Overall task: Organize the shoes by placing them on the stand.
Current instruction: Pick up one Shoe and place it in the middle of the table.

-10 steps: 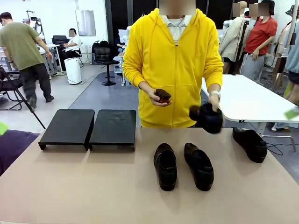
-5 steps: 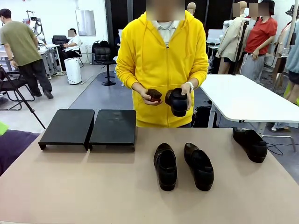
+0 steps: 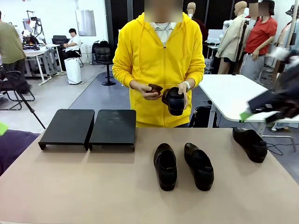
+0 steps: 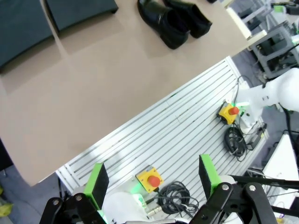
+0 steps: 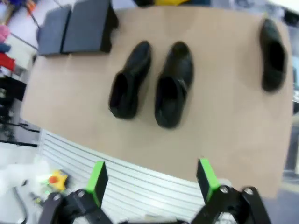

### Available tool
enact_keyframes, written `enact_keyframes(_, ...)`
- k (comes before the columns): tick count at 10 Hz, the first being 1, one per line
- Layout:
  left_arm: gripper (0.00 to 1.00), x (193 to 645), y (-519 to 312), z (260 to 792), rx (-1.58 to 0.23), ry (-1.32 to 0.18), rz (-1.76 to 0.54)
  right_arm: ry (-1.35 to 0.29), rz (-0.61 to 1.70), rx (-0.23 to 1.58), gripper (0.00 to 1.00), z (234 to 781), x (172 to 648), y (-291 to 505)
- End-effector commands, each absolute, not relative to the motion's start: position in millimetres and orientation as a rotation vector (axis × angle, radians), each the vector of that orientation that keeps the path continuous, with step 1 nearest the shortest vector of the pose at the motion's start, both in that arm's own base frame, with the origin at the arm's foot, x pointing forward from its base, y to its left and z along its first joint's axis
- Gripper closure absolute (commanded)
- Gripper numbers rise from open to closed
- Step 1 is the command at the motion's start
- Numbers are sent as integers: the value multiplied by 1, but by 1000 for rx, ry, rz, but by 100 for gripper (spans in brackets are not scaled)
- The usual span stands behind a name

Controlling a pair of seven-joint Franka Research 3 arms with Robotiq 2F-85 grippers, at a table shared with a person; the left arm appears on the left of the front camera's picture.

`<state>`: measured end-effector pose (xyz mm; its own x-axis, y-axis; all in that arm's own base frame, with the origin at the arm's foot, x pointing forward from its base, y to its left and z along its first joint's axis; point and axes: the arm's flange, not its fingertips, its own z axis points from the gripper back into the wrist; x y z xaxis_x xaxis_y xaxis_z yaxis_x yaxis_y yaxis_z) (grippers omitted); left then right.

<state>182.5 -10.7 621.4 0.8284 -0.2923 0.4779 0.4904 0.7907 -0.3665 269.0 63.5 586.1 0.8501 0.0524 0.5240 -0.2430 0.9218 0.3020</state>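
The stand (image 3: 88,127), two low black platforms side by side, is bare, so I judge the task to be at its very start. A pair of shoes (image 3: 165,166) lies on the bench (image 3: 84,186) to the right of the stand and nearer the robot. A third shoe (image 3: 251,144) sits far right of the stand, by the bench edge. The fourth shoe (image 3: 174,100) is off the bench, held in a person's hand (image 3: 183,92) beyond the stand's right end.

The left tool (image 4: 153,176) is spread wide and empty, well back from the stand over the robot-side bench edge. The right tool (image 5: 152,177) is just as wide and empty, looking down on the pair.

The next move probably calls for lowering one tool over a shoe of the pair, closing across its sides, and carrying it to the stand. Taking the held shoe is the other option.

The person's other hand (image 3: 145,91) holds a small brown thing (image 3: 155,87) I cannot identify. The right arm (image 3: 275,100) is a blur far right of the stand. The left wrist view cuts the stand off at its top edge.
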Motion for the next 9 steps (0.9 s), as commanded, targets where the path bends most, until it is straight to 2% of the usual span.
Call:
enact_keyframes(1, 0, 182, -11, 623, -515, -417, -451, -548, 173, 329, 0, 552, 305, 120)
enact_keyframes(4, 0, 182, -11, 623, -515, -417, -451, -436, 142, 269, 0, 510, 334, 191)
enact_keyframes(7, 0, 182, -11, 623, -515, -417, -451, -463, 107, 342, 0, 550, 318, 123)
enact_keyframes(9, 0, 182, -11, 623, -515, -417, -451, -359, 126, 308, 0, 572, 267, 59)
